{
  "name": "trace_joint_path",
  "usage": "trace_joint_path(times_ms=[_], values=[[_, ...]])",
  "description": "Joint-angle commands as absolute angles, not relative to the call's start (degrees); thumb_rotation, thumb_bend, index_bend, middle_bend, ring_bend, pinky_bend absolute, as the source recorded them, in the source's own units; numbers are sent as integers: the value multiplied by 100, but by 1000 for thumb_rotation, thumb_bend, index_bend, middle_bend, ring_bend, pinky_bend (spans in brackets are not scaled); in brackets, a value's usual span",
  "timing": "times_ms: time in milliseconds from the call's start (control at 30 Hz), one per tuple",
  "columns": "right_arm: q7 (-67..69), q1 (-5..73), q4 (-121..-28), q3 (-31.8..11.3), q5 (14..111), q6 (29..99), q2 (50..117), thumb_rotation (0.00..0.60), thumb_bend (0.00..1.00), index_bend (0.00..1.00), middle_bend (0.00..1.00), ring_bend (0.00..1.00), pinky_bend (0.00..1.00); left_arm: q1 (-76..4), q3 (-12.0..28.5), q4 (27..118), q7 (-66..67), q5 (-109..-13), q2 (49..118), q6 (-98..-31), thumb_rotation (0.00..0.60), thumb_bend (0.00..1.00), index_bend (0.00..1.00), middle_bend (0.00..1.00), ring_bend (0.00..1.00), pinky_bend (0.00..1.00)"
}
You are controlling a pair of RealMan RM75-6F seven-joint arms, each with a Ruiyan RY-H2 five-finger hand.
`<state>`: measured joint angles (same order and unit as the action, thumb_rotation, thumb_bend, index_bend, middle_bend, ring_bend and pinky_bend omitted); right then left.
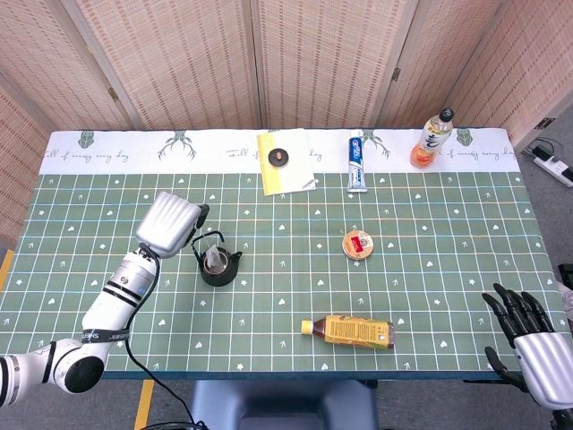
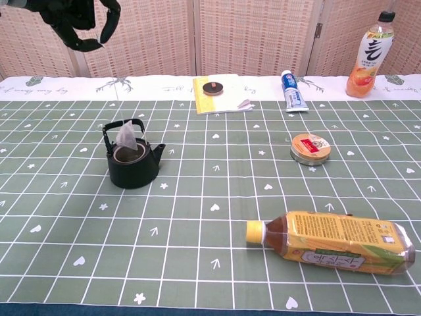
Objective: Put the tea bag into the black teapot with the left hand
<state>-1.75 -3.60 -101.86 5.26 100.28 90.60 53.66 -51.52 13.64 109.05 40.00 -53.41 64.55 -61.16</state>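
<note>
Hanging by its string from the left hand [image 2: 79, 23], the tea bag [image 2: 126, 136] dangles with its long axis vertical, pointed top up and wider bottom down, right over the open mouth of the black teapot [image 2: 133, 160]. In the chest view the bag's lower edge overlaps the pot's opening, under the arched handle; whether it touches the rim or hangs just above cannot be told. The thin string runs straight up to the dark fingertips [image 2: 102, 41] that pinch it in the upper left of the frame, where the hand is cut off by the top edge. In the head view the silver back of that hand [image 1: 168, 224] covers the fingers, and the bag [image 1: 213, 261] is a pale blur inside the pot [image 1: 218, 264], left of centre. The spout points toward the right of the frame. The right hand [image 1: 528, 336] sits at the lower right corner of the head view, partly cropped, fingers spread and holding nothing.
</note>
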Motion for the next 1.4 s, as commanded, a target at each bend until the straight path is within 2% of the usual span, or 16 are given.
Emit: trace_joint_path(times_ms=[33, 300, 700, 867, 1067, 1200, 1300, 1400], values=[[-160, -366, -10185, 520, 10020, 9073, 5367, 600, 419, 0, 0, 0, 0, -5098, 1286, 10923, 3935, -5355, 6418, -6139, 600, 393, 579, 1000, 1000, 1000], [-303, -359, -10206, 520, 10001, 9013, 5413, 600, 419, 0, 0, 0, 0, -4980, 1070, 10837, 3757, -5504, 6382, -6096, 600, 394, 580, 1000, 1000, 1000], [-392, -432, -10175, 557, 10144, 9151, 5457, 600, 419, 0, 0, 0, 0, -4723, 617, 10780, 3289, -6147, 6731, -5990, 600, 394, 578, 1000, 1000, 1000], [-469, -452, -10161, 589, 10228, 9165, 5490, 600, 419, 0, 0, 0, 0, -4453, 366, 10729, 2905, -6590, 6871, -6084, 600, 393, 577, 1000, 1000, 1000], [-626, -463, -10157, 650, 10352, 9123, 5554, 600, 418, 0, 0, 0, 0, -4082, 92, 10227, 2122, -7343, 7316, -6294, 600, 394, 560, 1000, 1000, 1000], [-573, -480, -10143, 638, 10343, 9180, 5537, 600, 419, 0, 0, 0, 0, -3859, -69, 10139, 1757, -7599, 7456, -6388, 600, 393, 479, 1000, 1000, 1000], [-564, -473, -10136, 644, 10335, 9154, 5534, 600, 419, 0, 0, 0, 0, -3789, -113, 10172, 1731, -7580, 7516, -6326, 600, 392, 262, 1000, 1000, 1000], [-617, -485, -10139, 670, 10403, 9164, 5548, 600, 419, 0, 0, 0, 0, -3766, -56, 10220, 1718, -7527, 7567, -6290, 600, 359, 142, 1000, 1000, 1000]])
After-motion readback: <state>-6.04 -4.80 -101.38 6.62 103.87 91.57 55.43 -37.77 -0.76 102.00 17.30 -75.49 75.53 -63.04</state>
